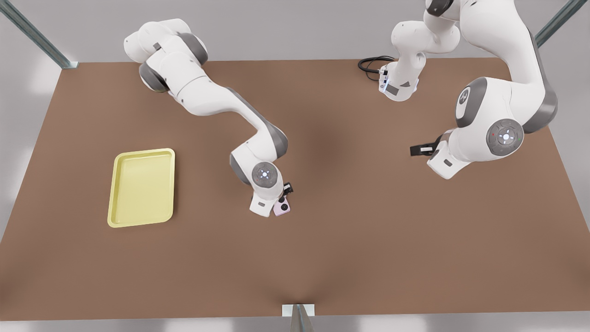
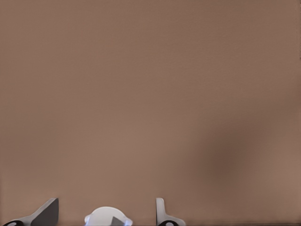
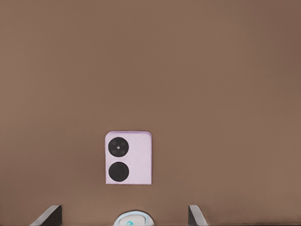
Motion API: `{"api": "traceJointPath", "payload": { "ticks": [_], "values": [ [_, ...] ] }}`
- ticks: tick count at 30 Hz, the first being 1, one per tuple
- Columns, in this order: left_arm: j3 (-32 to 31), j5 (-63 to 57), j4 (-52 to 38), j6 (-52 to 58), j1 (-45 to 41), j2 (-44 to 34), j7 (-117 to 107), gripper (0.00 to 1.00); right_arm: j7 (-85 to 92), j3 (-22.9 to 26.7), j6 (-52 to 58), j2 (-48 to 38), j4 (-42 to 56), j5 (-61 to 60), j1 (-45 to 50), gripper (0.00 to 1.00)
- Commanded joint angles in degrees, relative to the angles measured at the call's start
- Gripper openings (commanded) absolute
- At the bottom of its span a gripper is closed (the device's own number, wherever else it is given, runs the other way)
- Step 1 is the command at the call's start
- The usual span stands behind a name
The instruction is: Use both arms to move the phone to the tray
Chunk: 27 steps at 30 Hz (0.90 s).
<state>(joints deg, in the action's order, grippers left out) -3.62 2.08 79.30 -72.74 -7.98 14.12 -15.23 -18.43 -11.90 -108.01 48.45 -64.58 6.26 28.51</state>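
Note:
The pale pink phone [image 1: 281, 207] lies flat on the brown table near the middle, its two black circles facing up [image 3: 128, 158]. My right gripper [image 1: 287, 188] hangs just above it, open, with both fingertips [image 3: 51, 214] spread wide and the phone lying beyond them, not between them. The yellow tray [image 1: 141, 186] sits empty toward the front view's left, apart from the phone. My left gripper [image 1: 421, 150] waits over bare table on the front view's right, open [image 2: 104, 214], with nothing between its fingers.
A black cable [image 1: 372, 64] coils beside the arm base [image 1: 398, 85] at the table's back edge. Metal frame posts [image 1: 37, 34] stand at the back corners, and another post [image 1: 298, 318] at the front edge.

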Motion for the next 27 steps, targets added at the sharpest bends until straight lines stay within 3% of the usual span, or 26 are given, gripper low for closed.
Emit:
{"api": "traceJointPath", "payload": {
  "ticks": [1, 9, 27],
  "values": [
    [0.01, 0.21, -0.02, 0.67, -0.01, -0.06, 10.13, 1.00, -22.01, 0.12, -5.45, 0.15, -1.69, -0.11, -0.20, 1.00],
    [0.01, 0.30, -0.11, 0.23, -0.01, 0.03, 10.31, 1.00, 3.57, 0.30, -7.56, 4.64, -1.78, -2.40, -1.53, 1.00],
    [-0.07, 1.88, -0.64, 0.41, -0.01, 0.11, 11.36, 1.00, 14.64, 0.30, -15.03, 9.03, -2.66, -2.31, -1.61, 1.00]
  ]
}}
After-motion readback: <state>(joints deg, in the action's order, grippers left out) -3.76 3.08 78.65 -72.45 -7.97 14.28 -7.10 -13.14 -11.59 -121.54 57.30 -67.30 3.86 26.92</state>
